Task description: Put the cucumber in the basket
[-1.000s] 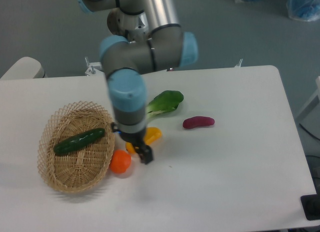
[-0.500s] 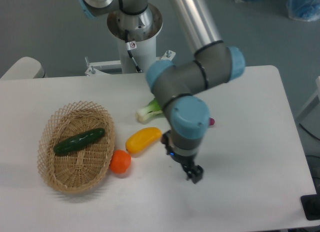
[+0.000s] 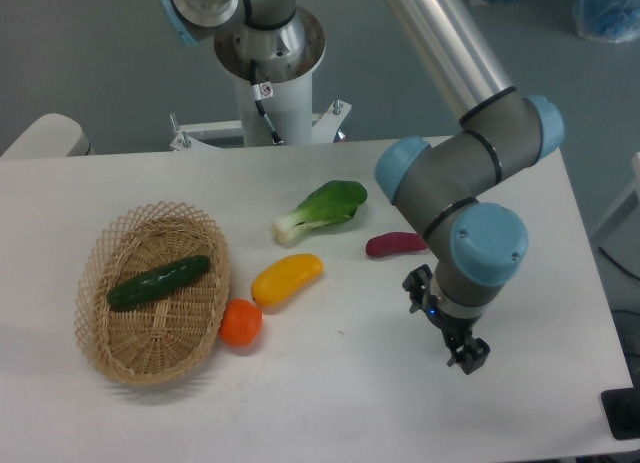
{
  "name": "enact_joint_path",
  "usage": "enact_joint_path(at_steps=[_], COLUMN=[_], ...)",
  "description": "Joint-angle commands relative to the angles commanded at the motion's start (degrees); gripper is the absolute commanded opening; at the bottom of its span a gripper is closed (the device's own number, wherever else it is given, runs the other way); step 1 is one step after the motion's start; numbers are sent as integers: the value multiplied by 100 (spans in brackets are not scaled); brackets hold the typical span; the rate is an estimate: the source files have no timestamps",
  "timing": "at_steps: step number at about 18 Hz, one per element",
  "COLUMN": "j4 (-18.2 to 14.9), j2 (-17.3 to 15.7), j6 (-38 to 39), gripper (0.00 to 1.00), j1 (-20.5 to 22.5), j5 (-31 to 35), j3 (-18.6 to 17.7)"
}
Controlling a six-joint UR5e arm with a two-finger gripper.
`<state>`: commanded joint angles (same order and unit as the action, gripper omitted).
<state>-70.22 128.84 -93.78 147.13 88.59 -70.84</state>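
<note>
Dark green cucumber (image 3: 159,281) lying on its side inside the basket (image 3: 112,351), slanted from lower left to upper right across the woven floor, resting clear of the rim. Task judged done as things lie. Smooth, glossy skin, probably slippery; slender, slightly curved, likely stiff and light. Best taken across the narrow middle, jaws square to its length, should a re-grip ever be called for. Shallow oval wicker around it, light tan, probably light enough to shift if nudged. Just outside the basket's right edge, an orange round fruit (image 3: 241,322), touching or nearly touching the rim. Beyond that, a yellow fruit (image 3: 287,278), then a leafy bok choy (image 3: 320,210) with a white stem, then a small purple-red eggplant (image 3: 395,245), partly behind the arm. Well apart from the basket, toward the right of the white table (image 3: 560,193), the gripper (image 3: 468,357) pointing downward above bare tabletop, holding nothing; fingers small and dark, spread wide open.
</note>
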Motion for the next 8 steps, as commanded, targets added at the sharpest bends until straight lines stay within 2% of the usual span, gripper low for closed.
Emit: enact_joint_path(at_steps=[8], j4=[18], j2=[-17], j6=[-264], gripper=[100], j1=[0], j5=[-9], j3=[-17])
